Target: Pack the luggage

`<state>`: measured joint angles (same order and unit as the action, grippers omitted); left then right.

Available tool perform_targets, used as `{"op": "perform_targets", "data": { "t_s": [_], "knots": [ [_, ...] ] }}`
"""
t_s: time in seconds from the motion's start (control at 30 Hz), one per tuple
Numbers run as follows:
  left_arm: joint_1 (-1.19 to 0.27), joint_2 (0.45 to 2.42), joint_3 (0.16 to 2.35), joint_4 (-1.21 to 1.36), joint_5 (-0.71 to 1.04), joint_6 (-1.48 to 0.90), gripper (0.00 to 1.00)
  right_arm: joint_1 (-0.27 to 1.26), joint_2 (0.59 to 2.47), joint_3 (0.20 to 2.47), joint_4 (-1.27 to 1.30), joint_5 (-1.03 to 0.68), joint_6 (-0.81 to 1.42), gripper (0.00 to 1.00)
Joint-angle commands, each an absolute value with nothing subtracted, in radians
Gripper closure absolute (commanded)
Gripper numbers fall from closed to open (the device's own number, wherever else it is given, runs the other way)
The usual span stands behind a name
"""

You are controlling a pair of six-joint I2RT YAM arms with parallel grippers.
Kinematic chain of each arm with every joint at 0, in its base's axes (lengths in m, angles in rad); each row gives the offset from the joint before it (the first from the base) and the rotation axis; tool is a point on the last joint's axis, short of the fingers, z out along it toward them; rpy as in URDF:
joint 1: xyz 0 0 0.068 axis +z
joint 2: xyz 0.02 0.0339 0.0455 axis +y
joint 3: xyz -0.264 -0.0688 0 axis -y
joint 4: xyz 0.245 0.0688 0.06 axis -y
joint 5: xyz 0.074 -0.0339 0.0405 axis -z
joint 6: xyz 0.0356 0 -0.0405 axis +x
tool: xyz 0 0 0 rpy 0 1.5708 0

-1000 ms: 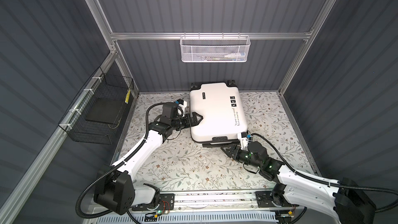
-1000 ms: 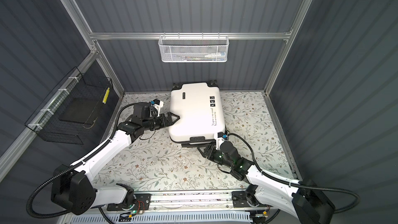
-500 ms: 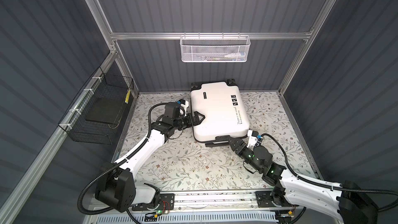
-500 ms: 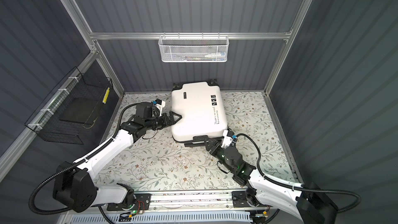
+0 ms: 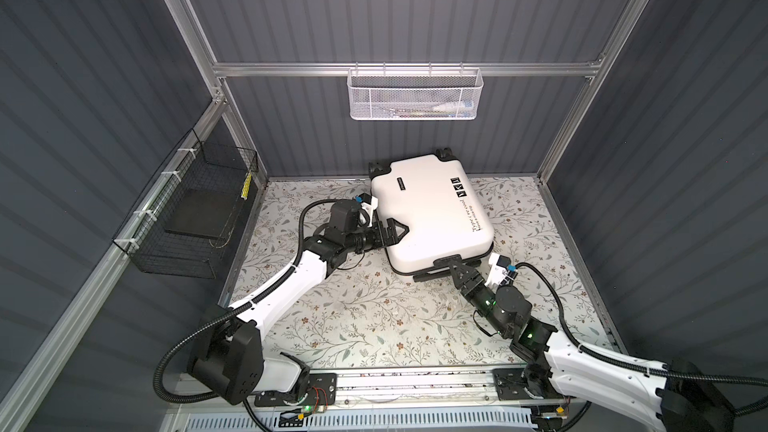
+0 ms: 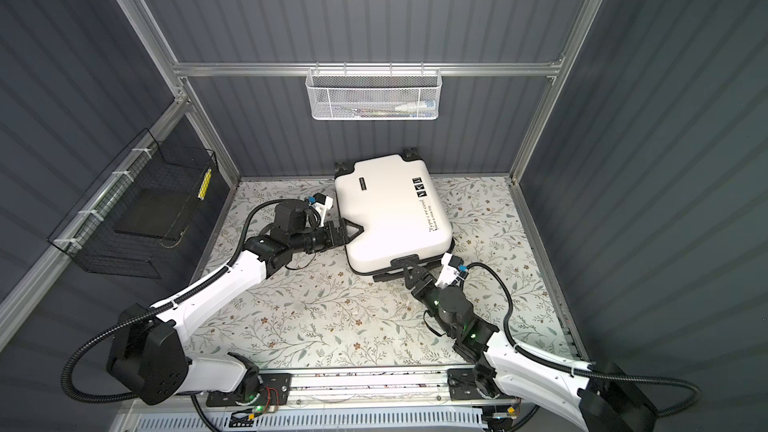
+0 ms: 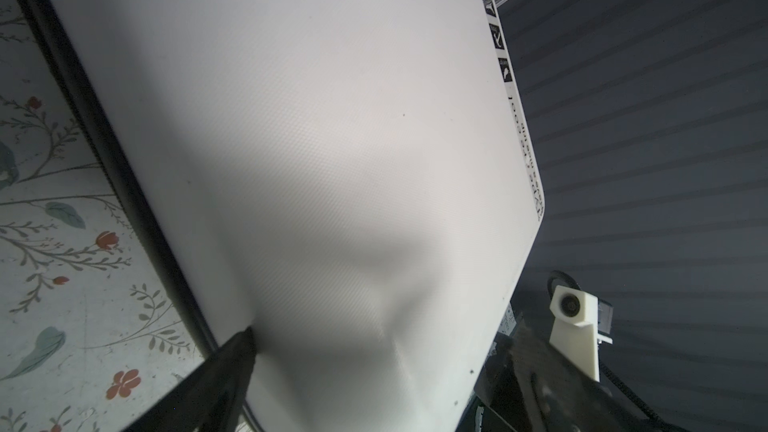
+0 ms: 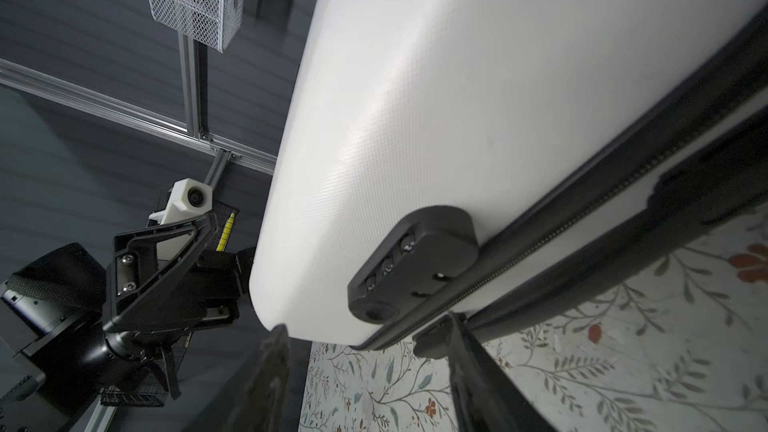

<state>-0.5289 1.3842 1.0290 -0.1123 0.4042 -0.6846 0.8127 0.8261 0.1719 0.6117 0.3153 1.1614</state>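
The case (image 5: 432, 218) lies shut at the back of the table (image 5: 374, 317), turned slightly from a second ago. Your right gripper (image 5: 456, 271) has swung round to its front edge, fingers part-spread by the handle and clamping nothing visible. Your left gripper (image 5: 392, 231) stays wide open at its left side. Opening looks next.

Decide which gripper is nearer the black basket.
Left. The left gripper is at the luggage side facing the black basket; the right gripper is at the luggage's near edge, farther from it.
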Motion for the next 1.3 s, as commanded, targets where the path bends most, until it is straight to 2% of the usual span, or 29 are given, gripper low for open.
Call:
{"op": "perform_targets", "data": {
  "t_s": [0.0, 0.27, 0.53, 0.8, 1.1, 1.27],
  "knots": [
    [-0.538, 1.360, 1.030, -0.153, 0.386, -0.655, 0.00, 0.767, 0.797, 0.155, 0.600, 0.309, 1.161, 0.38],
    [-0.522, 1.293, 1.043, -0.237, 0.196, -0.621, 0.00, 0.599, 0.810, 0.178, 0.588, 0.085, 1.161, 0.34],
    [-0.372, 1.185, 1.007, -0.295, 0.155, -0.628, 0.00, 0.591, 0.930, 0.196, 0.697, 0.022, 1.163, 0.37],
    [-0.362, 1.132, 0.951, -0.329, 0.146, -0.627, 0.00, 0.591, 0.986, 0.218, 0.743, 0.021, 1.163, 0.42],
    [-0.362, 1.108, 0.890, -0.324, 0.149, -0.639, 0.00, 0.589, 1.036, 0.228, 0.791, 0.025, 1.163, 0.51],
    [-0.362, 1.097, 0.867, -0.314, 0.158, -0.646, 0.00, 0.589, 1.049, 0.235, 0.808, 0.027, 1.163, 0.65]
  ]
}}
